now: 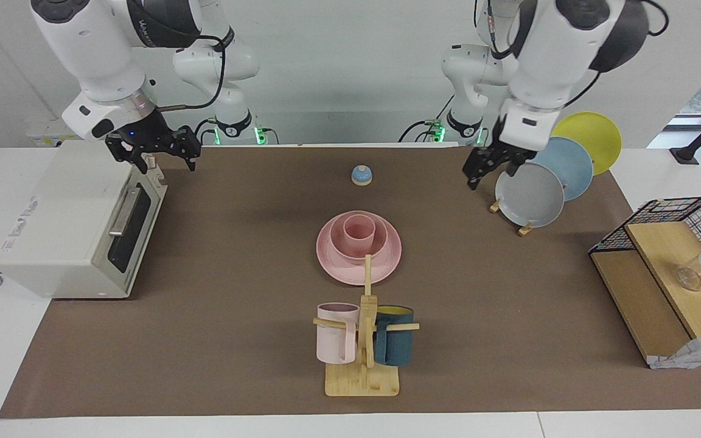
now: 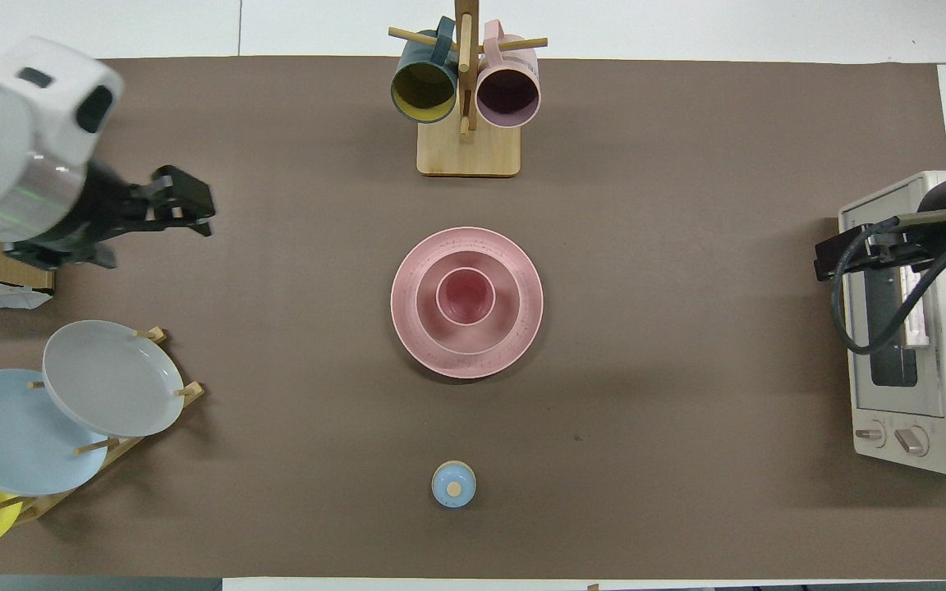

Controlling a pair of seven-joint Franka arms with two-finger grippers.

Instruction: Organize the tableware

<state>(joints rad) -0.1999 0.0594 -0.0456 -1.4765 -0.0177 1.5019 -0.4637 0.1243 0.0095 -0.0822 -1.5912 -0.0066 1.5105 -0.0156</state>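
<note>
The pink plate [image 1: 337, 271] [image 2: 522, 336] lies at the middle of the brown mat. The pink bowl [image 1: 362, 248] [image 2: 440, 328] sits on it, and the small pink cup [image 1: 359, 230] [image 2: 466, 295] stands upright in the bowl. My left gripper [image 1: 488, 170] [image 2: 190, 207] is open and empty, raised over the mat beside the plate rack, well clear of the pink set. My right gripper [image 1: 157, 152] [image 2: 833, 256] is open and waits over the top front edge of the toaster oven.
A rack with grey [image 1: 530, 194], blue [image 1: 563, 165] and yellow [image 1: 591, 137] plates stands toward the left arm's end. A mug tree [image 1: 362, 340] with a pale pink and a teal mug stands farther from the robots than the plate. There is also a small blue knob [image 1: 361, 175], a toaster oven [image 1: 64, 225] and a wire shelf [image 1: 667, 267].
</note>
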